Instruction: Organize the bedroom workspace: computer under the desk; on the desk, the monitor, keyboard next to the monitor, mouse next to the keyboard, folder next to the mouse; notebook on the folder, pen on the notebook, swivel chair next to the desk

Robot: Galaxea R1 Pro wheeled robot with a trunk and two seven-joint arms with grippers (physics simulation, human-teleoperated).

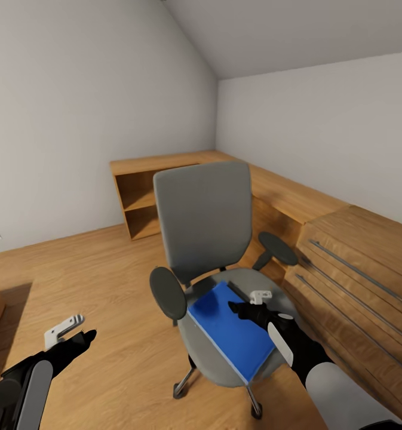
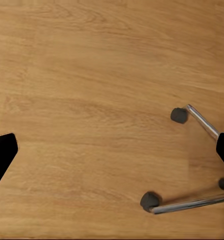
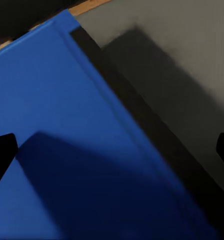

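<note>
The grey swivel chair (image 1: 202, 221) stands in the middle of the room with its back toward the far wall. The blue folder (image 1: 230, 334) lies flat on its seat (image 3: 192, 55). My right gripper (image 1: 239, 310) hovers open just above the folder (image 3: 67, 125), its fingertips (image 3: 2, 155) spread wide with nothing between them. My left gripper (image 1: 86, 338) is open low at the chair's left, over the floor near the chair's metal legs and casters (image 2: 150, 201). The desk, computer, monitor, keyboard, mouse, notebook and pen are out of view.
A low wooden shelf unit (image 1: 138, 206) and a wooden counter (image 1: 284, 197) run along the far and right walls. A light wooden drawer chest (image 1: 356, 280) with metal handles stands close to the chair's right. Open wooden floor (image 1: 93, 275) spreads to the left.
</note>
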